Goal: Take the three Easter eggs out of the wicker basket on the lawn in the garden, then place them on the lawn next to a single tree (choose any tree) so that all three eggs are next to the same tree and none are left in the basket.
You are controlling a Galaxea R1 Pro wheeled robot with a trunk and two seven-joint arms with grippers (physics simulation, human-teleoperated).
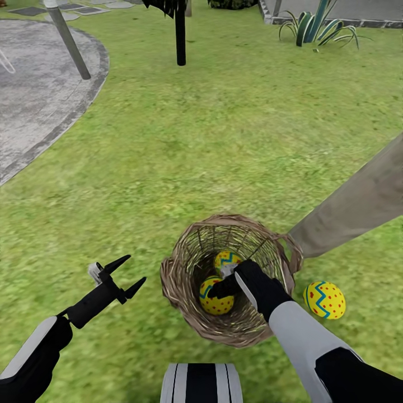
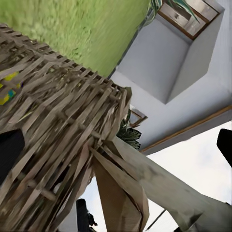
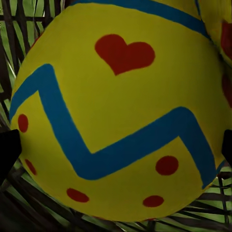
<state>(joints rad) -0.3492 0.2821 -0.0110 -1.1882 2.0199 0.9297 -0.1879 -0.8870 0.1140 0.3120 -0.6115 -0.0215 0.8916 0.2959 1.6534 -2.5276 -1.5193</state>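
Observation:
The wicker basket (image 1: 174, 282) stands on the lawn (image 1: 184, 157), right beside the pale tree trunk (image 1: 358, 201). Two Easter eggs lie inside it, one (image 1: 225, 258) behind the other (image 1: 214, 302). A third egg (image 1: 324, 299) rests on the grass to the right of the basket, in front of the trunk. My right gripper (image 1: 225, 281) reaches down into the basket over the two eggs. In the right wrist view a yellow egg (image 3: 116, 96) sits between the spread fingertips (image 3: 7, 154), and the gripper (image 3: 116, 150) is open. My left gripper (image 1: 126, 274) hovers open to the basket's left, facing its woven wall (image 2: 53, 135).
A grey paved patio (image 1: 39, 95) with a slanted grey pole (image 1: 70, 42) lies at the far left. A thin black trunk (image 1: 180, 33) stands far ahead and a spiky green plant (image 1: 316, 25) at the far right. A white house wall (image 2: 164, 63) rises behind the tree.

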